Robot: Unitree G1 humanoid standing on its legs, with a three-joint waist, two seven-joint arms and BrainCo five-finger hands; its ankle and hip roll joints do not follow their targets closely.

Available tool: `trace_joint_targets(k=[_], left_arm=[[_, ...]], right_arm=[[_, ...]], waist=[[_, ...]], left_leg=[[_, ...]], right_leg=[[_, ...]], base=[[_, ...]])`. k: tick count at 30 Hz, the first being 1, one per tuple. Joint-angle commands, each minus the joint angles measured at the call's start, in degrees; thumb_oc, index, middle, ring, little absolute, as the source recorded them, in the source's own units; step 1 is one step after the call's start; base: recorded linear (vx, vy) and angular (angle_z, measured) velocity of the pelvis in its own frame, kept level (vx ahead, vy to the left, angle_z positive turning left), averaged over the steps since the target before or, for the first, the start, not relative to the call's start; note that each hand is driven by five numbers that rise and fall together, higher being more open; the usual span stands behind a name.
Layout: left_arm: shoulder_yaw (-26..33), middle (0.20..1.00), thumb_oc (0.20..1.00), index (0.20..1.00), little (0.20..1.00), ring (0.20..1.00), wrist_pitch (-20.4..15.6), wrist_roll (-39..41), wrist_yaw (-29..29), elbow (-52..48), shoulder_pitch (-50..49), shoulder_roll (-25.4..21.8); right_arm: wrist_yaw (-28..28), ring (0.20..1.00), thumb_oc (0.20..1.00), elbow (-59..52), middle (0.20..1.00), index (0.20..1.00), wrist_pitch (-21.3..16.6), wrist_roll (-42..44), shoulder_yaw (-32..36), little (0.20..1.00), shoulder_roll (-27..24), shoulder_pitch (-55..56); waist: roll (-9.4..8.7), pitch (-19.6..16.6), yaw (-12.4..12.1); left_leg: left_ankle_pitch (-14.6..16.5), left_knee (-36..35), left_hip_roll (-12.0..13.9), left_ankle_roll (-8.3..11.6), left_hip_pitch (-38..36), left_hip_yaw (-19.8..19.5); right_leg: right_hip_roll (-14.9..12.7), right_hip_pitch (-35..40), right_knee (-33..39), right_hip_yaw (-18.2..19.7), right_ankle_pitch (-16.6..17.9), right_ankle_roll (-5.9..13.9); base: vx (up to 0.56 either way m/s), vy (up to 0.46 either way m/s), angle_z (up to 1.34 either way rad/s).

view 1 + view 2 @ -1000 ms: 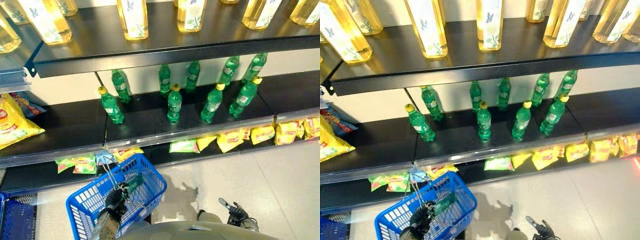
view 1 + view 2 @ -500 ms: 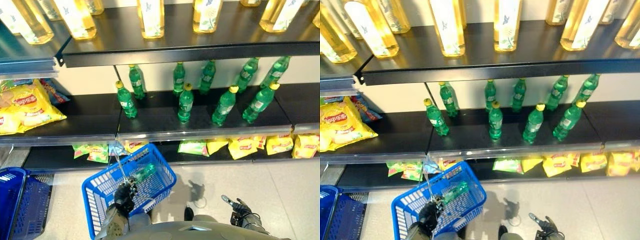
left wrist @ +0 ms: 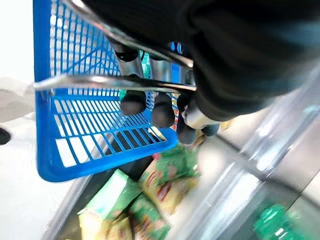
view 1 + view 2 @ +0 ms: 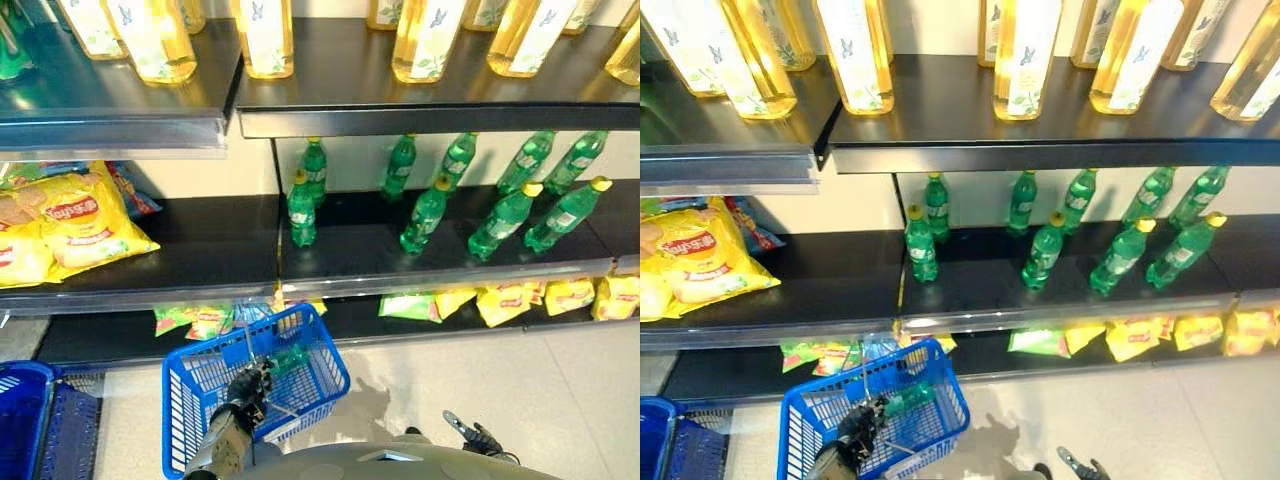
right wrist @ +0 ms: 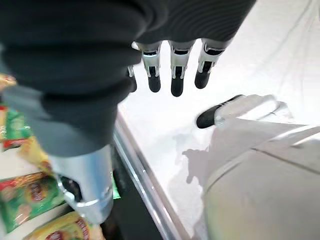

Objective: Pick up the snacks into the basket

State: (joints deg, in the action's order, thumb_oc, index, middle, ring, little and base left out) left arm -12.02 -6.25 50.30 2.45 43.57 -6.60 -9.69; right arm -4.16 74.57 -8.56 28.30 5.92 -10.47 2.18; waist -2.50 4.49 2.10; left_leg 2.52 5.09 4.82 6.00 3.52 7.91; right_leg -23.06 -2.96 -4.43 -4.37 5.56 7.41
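Observation:
My left hand [image 4: 248, 388] is shut on the wire handle [image 3: 115, 82] of a blue basket [image 4: 197, 398], which hangs low in front of the shelves. A green bottle [image 4: 290, 357] lies inside the basket. Big yellow snack bags [image 4: 78, 215] rest on the middle shelf to the left. Small green snack packs [image 4: 195, 320] lie on the bottom shelf just behind the basket, and show close past the fingers [image 3: 150, 200] in the left wrist view. Small yellow packs [image 4: 520, 300] line the bottom shelf to the right. My right hand [image 4: 470, 435] hangs low on the right, open and holding nothing [image 5: 172, 70].
A second blue basket [image 4: 30, 425] stands on the floor at the lower left. Green bottles [image 4: 430, 210] stand on the middle shelf. Tall yellow bottles [image 4: 265, 35] fill the top shelf. The bottom shelf's metal edge [image 5: 145, 185] runs close beside my right hand.
The camera has swung to the left, so the yellow bags on the left show more. My left hand keeps the basket's handle. My right hand sits lower in the picture.

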Motion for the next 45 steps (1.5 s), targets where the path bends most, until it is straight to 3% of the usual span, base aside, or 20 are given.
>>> trace_joint_targets(k=[1,3,5,7,9,13,18,21,22,23,24,29,30,32,36,37,38,39,43,45], left_arm=[[3.27,0.2,0.2,0.2,0.2,0.2,-5.16,-1.69,3.17,-13.43,-0.01,0.46],[3.39,0.2,0.2,0.2,0.2,0.2,-4.93,-2.29,3.55,-12.78,-0.5,0.6],[3.85,0.2,0.2,0.2,0.2,0.2,-4.79,-2.64,4.13,-13.17,-1.34,0.55],[3.89,0.2,0.2,0.2,0.2,0.2,-4.2,-3.08,4.47,-12.53,-2.41,0.87],[3.37,0.2,0.2,0.2,0.2,0.2,-4.1,-3.02,4.79,-11.98,-3.08,1.48],[1.96,0.2,0.2,0.2,0.2,0.2,-3.96,-1.97,5.12,-12.27,-4.33,2.98],[2.17,0.2,0.2,0.2,0.2,0.2,-4.05,-1.17,4.58,-14.18,-3.8,3.48],[2.06,0.2,0.2,0.2,0.2,0.2,-4.06,-0.67,4.19,-13.72,-1.75,2.99],[2.18,0.2,0.2,0.2,0.2,0.2,-4.2,-1.1,3.95,-13.35,-1.49,2.95],[2.78,0.2,0.2,0.2,0.2,0.2,-4.44,-1.72,3.39,-12.85,-1.92,3.12],[2.77,0.2,0.2,0.2,0.2,0.2,-4.44,-1.73,3.39,-12.86,-1.95,3.12],[3.28,0.2,0.2,0.2,0.2,0.2,-5.26,-1.05,2.0,-11.72,-1.94,3.84],[3.22,0.2,0.2,0.2,0.2,0.2,-5.33,-0.96,1.91,-10.55,-1.54,4.16],[3.01,0.2,0.2,0.2,0.2,0.2,-5.34,-0.98,1.92,-10.53,-1.45,4.3],[2.78,0.2,0.2,0.2,0.2,0.2,-4.85,-0.59,2.83,-10.1,-0.23,3.67],[2.59,0.2,0.2,0.2,0.2,0.2,-5.02,-1.41,2.87,-10.43,0.97,2.19],[2.57,0.2,0.2,0.2,0.2,0.2,-5.02,-1.41,2.86,-10.42,1.01,2.15],[2.52,0.2,0.2,0.2,0.2,0.2,-5.03,-1.84,3.21,-11.69,1.25,0.89],[1.9,0.2,0.2,0.2,0.2,0.2,-4.86,-3.35,3.19,-11.82,1.65,-0.28],[2.48,0.2,0.2,0.2,0.2,0.2,-4.67,-3.6,3.4,-11.63,0.62,-0.39]], right_arm=[[-0.24,1.0,1.0,0.21,1.0,1.0,-0.44,0.76,-1.0,1.0,-2.23,-3.96],[0.21,1.0,1.0,0.28,1.0,1.0,-0.52,0.74,-2.03,1.0,-2.18,-4.39],[1.04,1.0,1.0,0.34,1.0,1.0,-0.74,0.64,-3.29,1.0,-2.09,-4.72],[1.56,1.0,1.0,0.33,1.0,1.0,-1.24,1.26,-4.58,1.0,-1.6,-4.46],[2.07,1.0,1.0,0.38,1.0,1.0,-2.07,2.58,-5.54,1.0,-1.35,-3.77],[1.79,1.0,1.0,0.94,1.0,1.0,-2.46,3.04,-6.91,1.0,-1.35,-2.14],[1.99,1.0,1.0,-0.2,1.0,1.0,-2.05,0.92,-7.68,1.0,-1.39,-2.14],[1.4,1.0,1.0,0.21,1.0,1.0,-1.8,-0.19,-7.63,1.0,-1.88,-2.99],[1.28,1.0,1.0,0.76,1.0,1.0,-1.56,-0.62,-7.68,1.0,-1.91,-3.24],[1.11,1.0,1.0,1.2,1.0,1.0,-1.2,-1.45,-7.35,1.0,-2.07,-3.17],[1.1,1.0,1.0,1.19,1.0,1.0,-1.2,-1.46,-7.35,1.0,-2.07,-3.15],[0.48,1.0,1.0,0.49,1.0,1.0,-1.36,-2.23,-7.9,1.0,-2.47,-2.99],[0.49,1.0,1.0,0.17,1.0,1.0,-1.59,-1.62,-7.45,1.0,-2.59,-2.83],[0.6,1.0,1.0,0.14,1.0,1.0,-1.61,-1.46,-7.32,1.0,-2.66,-2.69],[1.57,1.0,1.0,1.29,1.0,1.0,-0.93,-1.78,-5.59,1.0,-2.53,-2.5],[0.86,1.0,1.0,0.84,1.0,1.0,-1.04,-0.43,-3.53,1.0,-2.2,-2.99],[0.85,1.0,1.0,0.84,1.0,1.0,-1.03,-0.44,-3.5,1.0,-2.16,-3.02],[1.08,1.0,1.0,-0.23,1.0,1.0,-1.09,0.85,-3.05,1.0,-1.92,-3.75],[1.3,1.0,1.0,-0.49,1.0,1.0,-1.0,0.86,-3.4,1.0,-1.76,-4.8],[1.27,1.0,1.0,-0.98,1.0,1.0,-0.96,0.85,-3.35,1.0,-1.65,-5.04]], waist=[[2.72,-0.86,-2.59],[3.58,-1.3,-2.57],[4.27,-1.45,-3.31],[4.24,-1.17,-3.31],[3.74,-0.75,-2.5],[3.43,-0.97,-1.15],[3.83,0.06,-0.44],[2.24,1.77,0.45],[1.98,1.56,0.03],[1.98,0.21,-0.39],[1.96,0.24,-0.35],[2.47,-0.15,-0.32],[3.5,-0.36,0.05],[4.02,-0.52,0.05],[4.19,-1.25,0.58],[2.8,-0.57,0.4],[2.72,-0.6,0.42],[1.85,0.29,-0.08],[0.68,1.06,-0.73],[0.32,1.48,-1.17]], left_leg=[[-4.64,-5.24,2.34,-2.05,0.74,-1.89],[-5.75,-8.12,-0.35,-3.6,-0.3,-1.98],[-5.85,-9.95,-2.56,-5.32,-1.23,-1.63],[-6.2,-10.09,-4.47,-5.96,-1.88,-1.42],[-6.65,-9.9,-6.42,-6.35,-2.5,-2.2],[-6.6,-9.58,-9.16,-7.03,-3.22,-4.8],[-4.85,-4.47,-9.98,-7.08,-2.44,-5.52],[-5.04,1.2,-4.93,-4.13,2.22,1.44],[-5.38,0.33,-4.29,-4.1,2.57,0.16],[-8.3,-3.68,-1.56,-3.21,2.65,-1.92],[-8.41,-3.89,-1.6,-3.2,2.49,-1.95],[-16.55,-10.09,11.25,1.26,2.92,-2.46],[-19.59,-10.09,14.91,2.97,1.78,-1.9],[-20.25,-10.09,15.34,3.56,0.96,-2.93],[-13.25,-9.28,12.77,3.55,-0.98,-1.64],[-9.35,-3.71,10.67,3.2,0.76,-1.32],[-9.07,-3.23,10.59,3.14,1.07,-1.41],[-6.14,1.21,9.76,2.97,3.82,-1.38],[-1.98,6.01,8.18,1.32,5.96,-1.07],[0.2,8.11,6.99,-0.26,5.8,0.15]], right_leg=[[-3.82,1.05,4.15,-6.7,16.56,6.13],[0.63,1.58,1.81,-6.91,9.92,4.6],[7.74,0.54,-1.96,-7.42,1.26,2.59],[14.84,0.25,-3.66,-6.46,-3.93,0.5],[21.79,-0.41,-4.5,-1.33,-5.96,-1.3],[25.93,1.28,-0.94,5.17,-5.8,-4.05],[24.02,1.8,-1.44,3.24,-5.39,-3.98],[20.79,1.95,-0.58,1.0,-5.05,-3.61],[20.22,2.47,0.69,0.99,-4.7,-3.27],[19.18,3.43,2.73,1.54,-4.3,-2.35],[19.16,3.55,2.79,1.5,-4.31,-2.36],[14.48,4.0,3.43,2.79,-5.2,-0.24],[13.09,4.04,3.27,2.77,-5.08,0.68],[12.64,4.25,3.18,2.85,-5.04,1.07],[7.8,6.11,4.39,3.06,-3.54,3.79],[4.68,5.81,5.5,2.75,-0.37,5.01],[4.58,5.82,5.61,2.7,-0.3,5.07],[2.52,5.05,6.42,2.32,1.4,6.32],[-0.53,3.25,6.34,1.5,6.98,7.03],[-2.69,2.09,5.18,0.98,12.89,6.71]], base=[[-0.05,0.549,-0.11],[-0.02,0.628,-0.24],[0.0,0.456,-0.42],[0.0,0.307,-0.33],[0.04,0.218,-0.17],[0.07,0.103,0.53],[0.01,0.023,0.36],[-0.11,0.077,0.82],[0.06,0.145,0.56],[0.09,0.111,0.16],[0.14,0.169,-0.14],[0.1,0.321,-0.08],[0.08,0.415,-0.27],[0.1,0.389,-0.08],[0.13,0.478,-0.02],[0.04,0.415,0.21],[-0.05,0.446,0.05],[-0.05,0.193,-0.04],[-0.03,0.248,-0.15],[0.02,0.244,-0.31]])
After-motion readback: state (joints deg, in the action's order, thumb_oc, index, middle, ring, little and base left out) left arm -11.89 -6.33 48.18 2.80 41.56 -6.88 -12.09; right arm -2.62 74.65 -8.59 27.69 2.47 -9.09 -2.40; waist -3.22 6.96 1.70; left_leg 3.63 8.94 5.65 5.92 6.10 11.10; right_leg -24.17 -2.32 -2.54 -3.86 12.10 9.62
